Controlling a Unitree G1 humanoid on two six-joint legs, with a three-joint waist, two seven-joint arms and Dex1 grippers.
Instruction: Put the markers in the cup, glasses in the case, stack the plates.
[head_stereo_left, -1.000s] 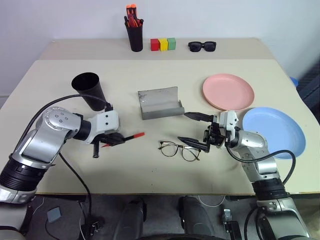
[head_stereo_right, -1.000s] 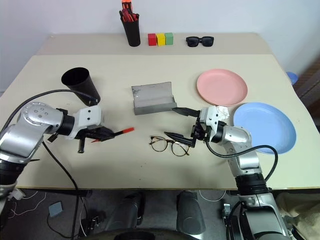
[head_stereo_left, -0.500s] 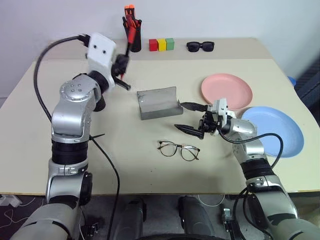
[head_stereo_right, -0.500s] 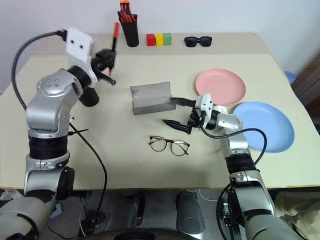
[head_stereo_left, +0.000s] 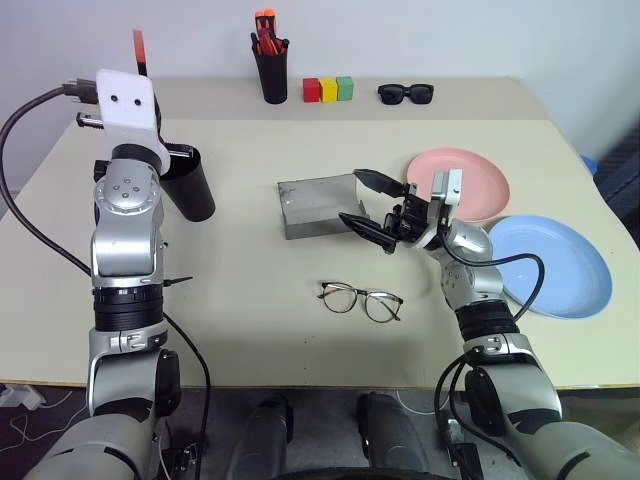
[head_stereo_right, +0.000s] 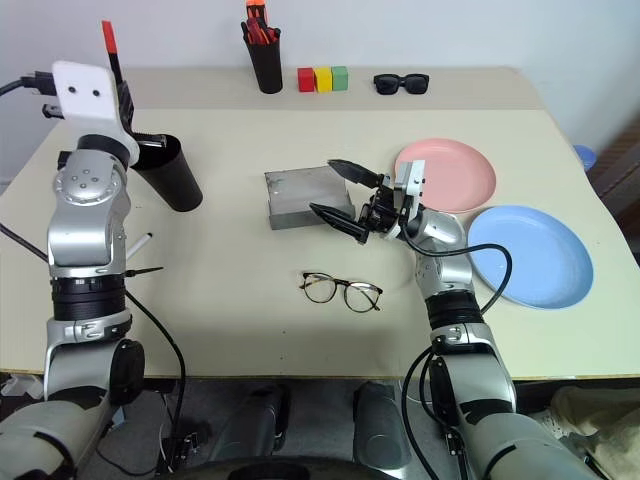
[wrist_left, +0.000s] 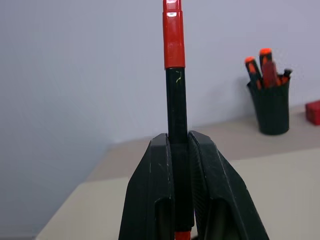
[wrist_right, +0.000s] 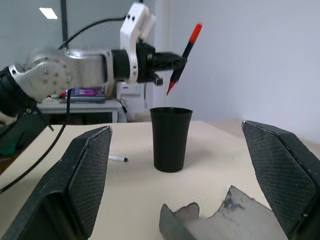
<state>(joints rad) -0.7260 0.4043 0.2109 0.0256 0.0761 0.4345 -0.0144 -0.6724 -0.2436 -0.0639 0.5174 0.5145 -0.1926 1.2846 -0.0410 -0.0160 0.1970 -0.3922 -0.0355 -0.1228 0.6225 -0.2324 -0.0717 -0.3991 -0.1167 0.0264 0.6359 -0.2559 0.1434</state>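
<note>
My left gripper (wrist_left: 174, 137) is shut on the red marker (head_stereo_left: 138, 45), which stands nearly upright with its lower tip just above the mouth of the black cup (head_stereo_left: 188, 186). The white marker (head_stereo_right: 138, 243) lies on the table near the cup, on the side toward me. The wire-frame glasses (head_stereo_left: 360, 300) lie at the table's middle front. Behind them sits the grey case (head_stereo_left: 315, 205), lid open. My right gripper (head_stereo_left: 353, 196) hovers open at the case's right end, holding nothing. The pink plate (head_stereo_left: 475, 185) and the blue plate (head_stereo_left: 560, 265) lie side by side to the right.
At the back of the table stand a black pen holder (head_stereo_left: 270, 72) with orange-red pens, three coloured blocks (head_stereo_left: 328, 89) and black sunglasses (head_stereo_left: 405, 93). A thin black cable (head_stereo_left: 178, 283) lies by the left arm.
My left arm has swung up from low over the table to above the cup, turning the red marker upright. My right gripper has risen from beside the glasses toward the case, still open.
</note>
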